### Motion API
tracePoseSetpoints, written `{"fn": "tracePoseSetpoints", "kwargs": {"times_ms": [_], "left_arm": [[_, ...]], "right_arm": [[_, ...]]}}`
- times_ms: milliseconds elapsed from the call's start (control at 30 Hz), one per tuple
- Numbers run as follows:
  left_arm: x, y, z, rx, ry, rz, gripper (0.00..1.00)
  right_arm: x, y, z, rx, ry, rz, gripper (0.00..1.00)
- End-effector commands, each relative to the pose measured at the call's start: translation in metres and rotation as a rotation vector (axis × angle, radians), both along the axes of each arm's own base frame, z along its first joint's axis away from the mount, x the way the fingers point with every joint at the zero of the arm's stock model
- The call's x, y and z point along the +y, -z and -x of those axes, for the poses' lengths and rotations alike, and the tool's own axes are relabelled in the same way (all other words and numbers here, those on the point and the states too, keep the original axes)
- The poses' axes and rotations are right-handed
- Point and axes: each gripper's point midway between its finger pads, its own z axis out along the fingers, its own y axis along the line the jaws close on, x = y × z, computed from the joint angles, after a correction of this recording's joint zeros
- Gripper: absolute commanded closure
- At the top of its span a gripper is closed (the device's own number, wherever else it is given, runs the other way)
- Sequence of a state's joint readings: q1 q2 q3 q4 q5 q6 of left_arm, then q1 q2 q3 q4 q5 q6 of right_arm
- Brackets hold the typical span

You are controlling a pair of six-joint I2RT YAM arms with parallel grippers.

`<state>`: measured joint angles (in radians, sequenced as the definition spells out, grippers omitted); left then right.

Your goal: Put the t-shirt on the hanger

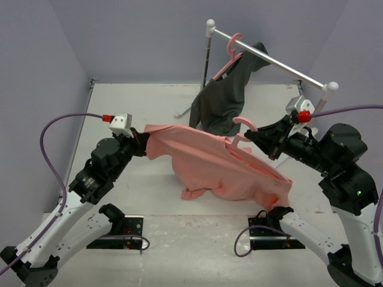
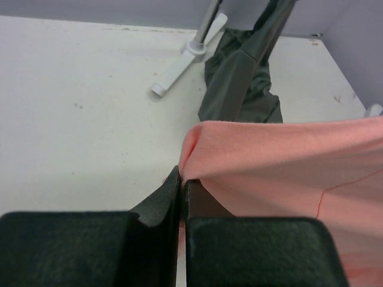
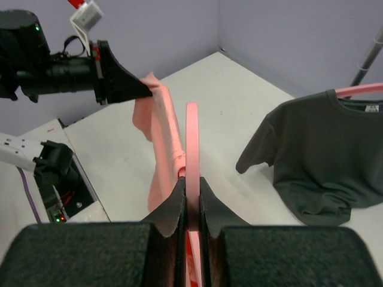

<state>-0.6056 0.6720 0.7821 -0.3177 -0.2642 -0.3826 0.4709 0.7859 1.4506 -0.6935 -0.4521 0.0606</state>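
Top external view: two arms are counted, one left and one right, each with one gripper. Two garments and two pink hangers are counted, along with one white rack (image 1: 269,60).

The left gripper (image 1: 139,143) is held above the table (image 1: 143,101). In the left wrist view, its fingers (image 2: 161,203) are seen pressed together, with an edge of the t-shirt (image 1: 221,167) pinched between them.

The right gripper (image 1: 251,136) is closed on the hanger (image 1: 242,122), just below the curved hook. In the right wrist view, the hanger is seen edge-on, clamped between the two fingers.

The t-shirt is spread between the two grippers. One end is raised at the left gripper, and the other end is draped along the hanger's sloping shoulder below the right gripper. The middle part sags, and a lower fold is rested on the table. The hook is left clear of the cloth. The hanger's shoulder is inside the cloth.

One dark grey garment (image 1: 224,98) is hung on the second pink hanger (image 1: 233,51), which is hooked over the rack rail at the far side of the table. The grey garment's hem is located just behind the t-shirt.
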Motion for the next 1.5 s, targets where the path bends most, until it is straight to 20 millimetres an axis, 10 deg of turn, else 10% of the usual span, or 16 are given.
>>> {"fn": "tracePoseSetpoints", "kwargs": {"times_ms": [0, 400, 800, 1167, 1333, 1467], "left_arm": [[0.047, -0.014, -0.021, 0.006, -0.326, 0.051, 1.0], [0.004, -0.048, -0.029, -0.062, -0.082, 0.207, 1.0], [0.093, -0.068, -0.013, -0.108, -0.508, 0.222, 1.0], [0.094, -0.067, -0.034, -0.075, -0.514, 0.149, 1.0], [0.002, -0.092, -0.035, -0.158, 0.078, 0.05, 0.58], [0.0, -0.131, -0.022, -0.224, 0.137, 0.01, 0.37]], "right_arm": [[-0.021, 0.0, -0.003, -0.094, 0.108, 0.006, 1.0], [-0.008, 0.046, -0.013, -0.111, 0.085, -0.073, 1.0], [-0.005, 0.077, -0.03, -0.112, 0.096, -0.065, 1.0], [-0.017, 0.045, -0.006, -0.186, 0.097, -0.127, 1.0], [0.0, 0.055, -0.007, -0.085, -0.012, -0.016, 1.0], [-0.005, 0.065, -0.024, -0.029, 0.05, 0.038, 1.0]]}}
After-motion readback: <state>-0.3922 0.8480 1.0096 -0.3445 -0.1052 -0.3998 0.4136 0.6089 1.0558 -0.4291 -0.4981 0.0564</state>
